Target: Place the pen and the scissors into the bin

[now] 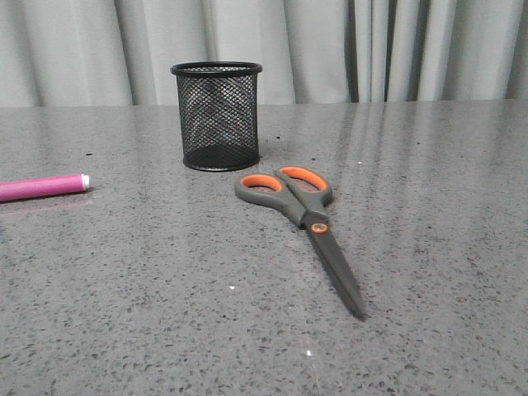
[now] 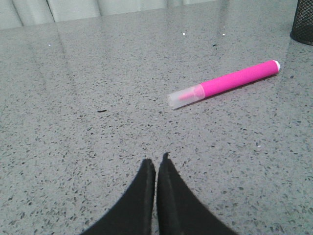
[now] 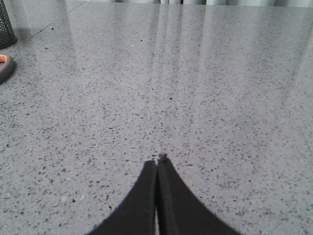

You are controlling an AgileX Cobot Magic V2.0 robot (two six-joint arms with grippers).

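The magenta pen (image 1: 41, 187) lies flat at the table's left edge of the front view; it also shows in the left wrist view (image 2: 230, 82), with a clear cap at one end and a white tip at the other. The scissors (image 1: 301, 219) lie closed in the middle, orange loops toward the bin, blades toward me; one loop shows at the edge of the right wrist view (image 3: 4, 66). The black mesh bin (image 1: 217, 115) stands upright behind them. My left gripper (image 2: 156, 161) is shut and empty, short of the pen. My right gripper (image 3: 157, 160) is shut and empty over bare table.
The grey speckled table (image 1: 429, 247) runs back to a pale curtain (image 1: 330, 49). The bin's edge shows in the left wrist view (image 2: 303, 22) and in the right wrist view (image 3: 6, 24). Neither arm shows in the front view.
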